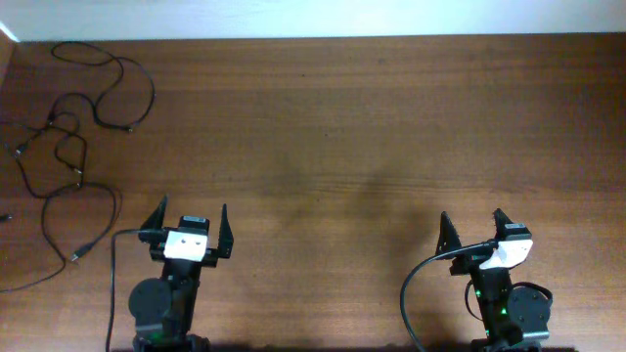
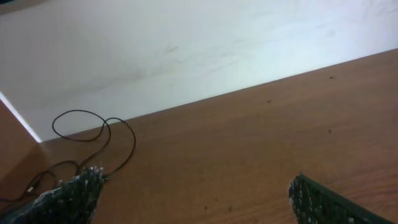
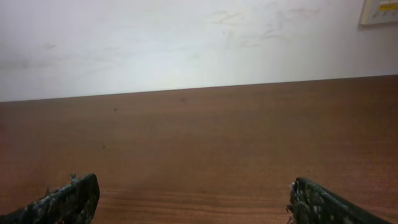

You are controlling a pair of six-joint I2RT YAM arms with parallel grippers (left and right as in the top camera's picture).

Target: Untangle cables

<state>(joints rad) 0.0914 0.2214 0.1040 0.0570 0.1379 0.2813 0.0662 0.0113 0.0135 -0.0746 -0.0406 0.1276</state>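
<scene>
Cables (image 1: 70, 129) are lying looped; left gripper (image 1: 193, 210) is hovering near them, right gripper (image 1: 471, 217) well apart, both gaping empty (a blind tug could be cinching crossings).

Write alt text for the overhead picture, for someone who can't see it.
Thin black cables sprawl in loose loops at the left of a wooden table. Two robot arms sit at the near edge, the left gripper and right gripper both open and empty.
</scene>
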